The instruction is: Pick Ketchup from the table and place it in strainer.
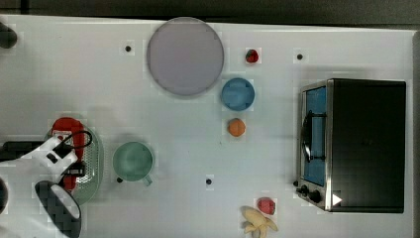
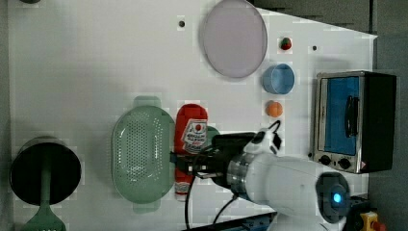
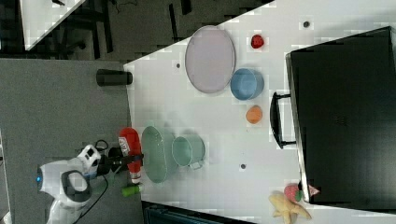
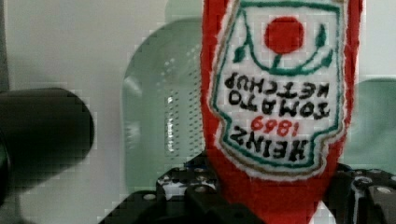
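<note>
— What's the Ketchup (image 4: 280, 116) made of? It doesn't look like a real bottle.

— Soft red cloth, fuzzy along the edges, with a white label whose letters look stitched on. Matt all over.

— And the strainer (image 2: 142, 159)?

— Pale mint plastic, smooth, faintly shiny at the rim, its bottom pricked with fine holes. The green cup (image 1: 132, 161) at its 3 o'clock in the top view has the same smooth plastic look.

— The oven (image 2: 353, 120)?

— Brushed metal frame, glossy blue-tinted glass door, matt black casing.

— The desk (image 1: 163, 208)?

— Plain white, smooth, barely any sheen. The claw (image 4: 261, 205) is dull black with small bright screw heads.
</note>
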